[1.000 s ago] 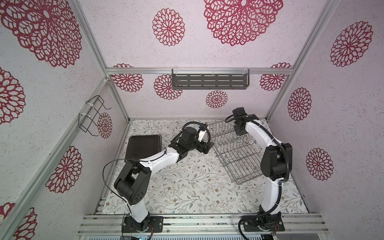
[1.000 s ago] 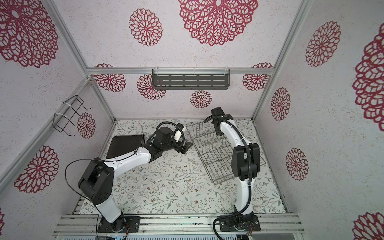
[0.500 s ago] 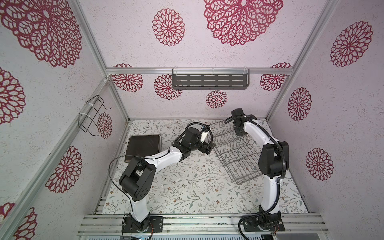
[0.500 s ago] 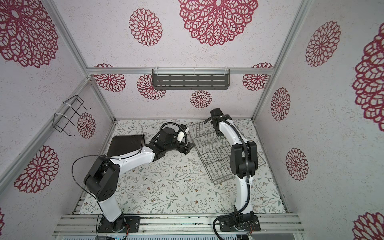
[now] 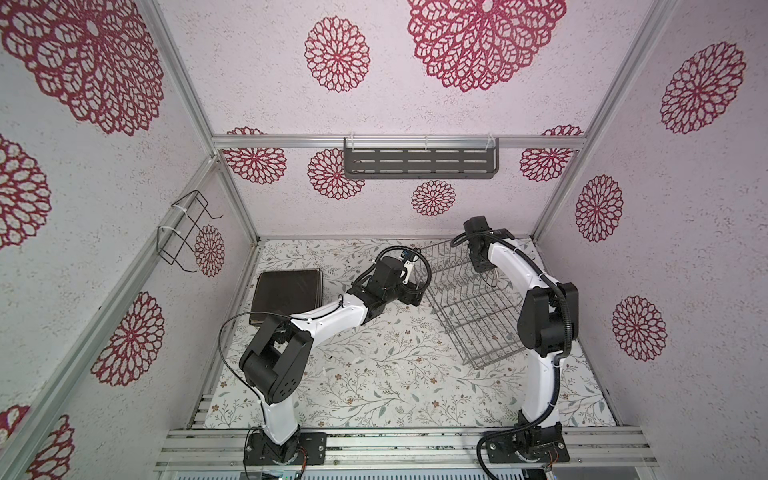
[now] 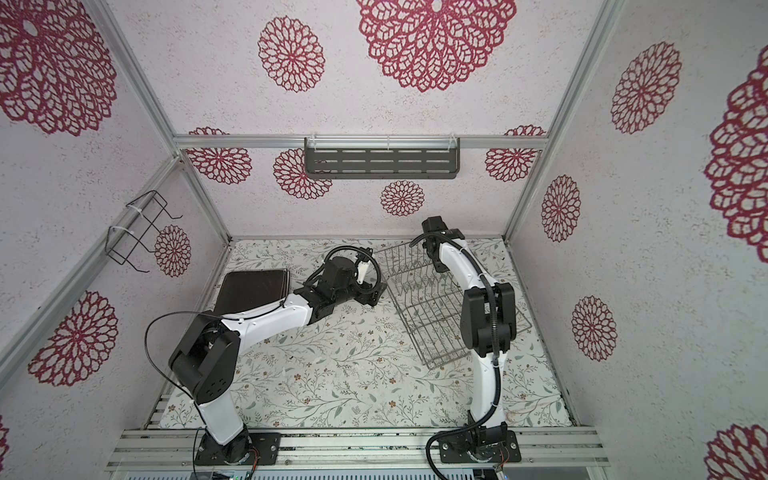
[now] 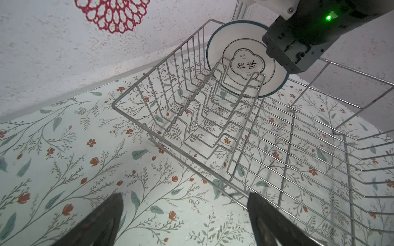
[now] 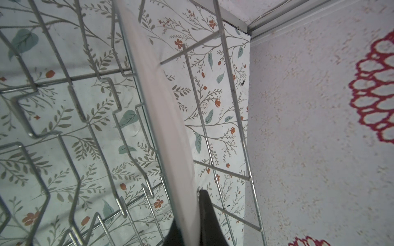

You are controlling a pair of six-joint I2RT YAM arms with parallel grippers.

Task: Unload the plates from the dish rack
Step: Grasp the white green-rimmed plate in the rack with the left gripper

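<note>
Though both top views show the dish rack [image 5: 469, 307] [image 6: 432, 311] toward 2 o'clock, its round plate [image 7: 241, 57] shows its face only from the left wrist, upright at the rack's 12 o'clock end, with the left gripper [image 7: 185, 198] spread and empty. From the right wrist, the right gripper [image 8: 189, 230] pinches the rim, a sound hold on something likely light, stiff, slick and chippable.

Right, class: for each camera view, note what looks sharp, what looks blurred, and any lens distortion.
Right wrist view: the plate runs edge-on near the lens, smeared soft; dish rack wires behind are crisp. Left wrist view: the plate's print is sharp, the left gripper just dark blurs. Both top views: sharp, evenly lit, frame rails splayed.
</note>
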